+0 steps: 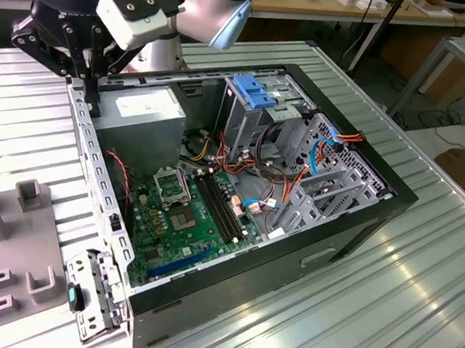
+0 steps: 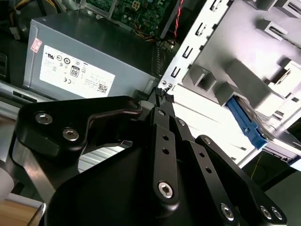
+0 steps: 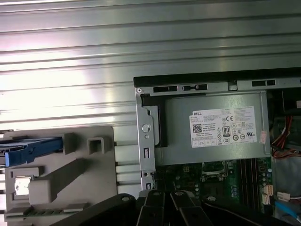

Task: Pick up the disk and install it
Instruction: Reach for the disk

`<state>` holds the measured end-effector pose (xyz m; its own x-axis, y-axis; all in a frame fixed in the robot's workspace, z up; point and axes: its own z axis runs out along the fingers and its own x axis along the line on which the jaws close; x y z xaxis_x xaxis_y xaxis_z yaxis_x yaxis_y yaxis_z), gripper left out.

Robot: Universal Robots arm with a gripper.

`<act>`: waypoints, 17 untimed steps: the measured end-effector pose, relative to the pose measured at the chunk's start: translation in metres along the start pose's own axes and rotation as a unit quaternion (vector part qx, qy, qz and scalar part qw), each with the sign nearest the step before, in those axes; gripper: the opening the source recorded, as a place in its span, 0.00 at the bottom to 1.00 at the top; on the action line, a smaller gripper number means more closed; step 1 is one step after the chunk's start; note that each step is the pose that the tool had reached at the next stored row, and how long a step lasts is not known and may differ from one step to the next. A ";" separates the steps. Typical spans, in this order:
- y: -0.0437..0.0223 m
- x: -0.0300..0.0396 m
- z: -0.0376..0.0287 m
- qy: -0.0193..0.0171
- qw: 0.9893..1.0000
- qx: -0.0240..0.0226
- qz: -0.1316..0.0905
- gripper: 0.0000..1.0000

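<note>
A ribbed metal worktop (image 1: 419,261) carries an open computer case (image 1: 290,263) lying on its side, its green motherboard (image 1: 188,227) exposed. A grey moulded fixture (image 1: 9,245) sits just beside the case, on the exterior view's left. Inside the case, a grey power supply (image 1: 140,122) fills the corner under the robot arm, and a tall metal cage topped by a large blue bracket (image 1: 255,91) stands further along.

The claw (image 2: 162,96) hangs over the case's perforated side wall (image 1: 96,171), close to the power supply. Its fingers are drawn together with nothing between them.

The disk (image 3: 35,149), a grey drive in bright blue rails, rests in the fixture outside the case, not yet lifted. It lies well apart from the claw, on the far side of the perforated wall from the motherboard. Its visible blue rail appears to run roughly square to that wall, so the long axis seems to point towards the case rather than along it.

Between claw and disk stand the wall's edge and the fixture's raised grey blocks (image 3: 101,143). These crowd the drive closely, and any approach would probably have to come from above.
</note>
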<state>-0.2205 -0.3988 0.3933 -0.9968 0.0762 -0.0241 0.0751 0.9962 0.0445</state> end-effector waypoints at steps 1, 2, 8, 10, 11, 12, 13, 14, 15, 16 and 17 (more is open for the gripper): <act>-0.0002 0.0031 -0.0001 0.000 1.000 0.000 0.000 0.11; -0.0006 0.0083 -0.0003 0.000 1.000 0.000 0.000 0.11; -0.0017 0.0223 -0.0006 0.000 1.000 0.000 0.000 0.11; -0.0023 0.0320 -0.0009 0.000 1.000 0.000 0.000 0.11; -0.0026 0.0362 -0.0010 0.000 1.000 0.000 0.000 0.11; -0.0027 0.0394 -0.0011 0.000 1.000 0.000 0.000 0.11; -0.0026 0.0425 -0.0011 0.000 1.000 0.000 0.000 0.11; -0.0019 0.0472 -0.0013 0.000 1.000 0.000 0.000 0.11; -0.0005 0.0508 -0.0012 0.000 1.000 0.000 0.000 0.11; 0.0011 0.0535 -0.0013 0.000 1.000 0.000 0.000 0.11; 0.0021 0.0551 -0.0012 0.000 1.000 0.000 0.000 0.11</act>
<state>-0.2753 -0.3926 0.3933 -0.9968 0.0761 -0.0241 0.0750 0.9962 0.0445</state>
